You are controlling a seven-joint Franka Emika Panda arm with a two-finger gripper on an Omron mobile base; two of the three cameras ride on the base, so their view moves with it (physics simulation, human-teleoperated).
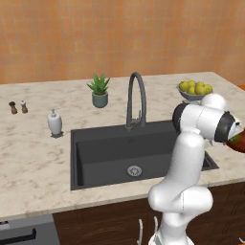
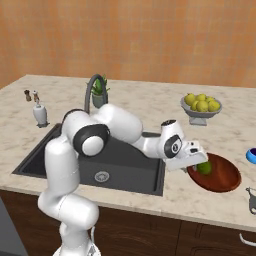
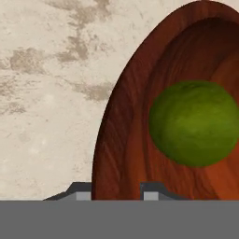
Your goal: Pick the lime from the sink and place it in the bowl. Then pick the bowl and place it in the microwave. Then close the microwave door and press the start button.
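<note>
Hand view: lime (image 3: 195, 123) inside bowl (image 3: 122, 140)

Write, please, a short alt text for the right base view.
The white arm reaches right over the counter, its end effector at the rim of the reddish-brown bowl, where the lime lies. Left is the dark sink; behind, a grey bowl of lemons.

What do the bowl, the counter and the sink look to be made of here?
The bowl looks like reddish-brown wood with a slight sheen, given the dark grain streaks. The counter looks like polished pale stone, perhaps marble, mottled beige. The sink is matte dark grey, composite or coated metal; that stays open.
</note>
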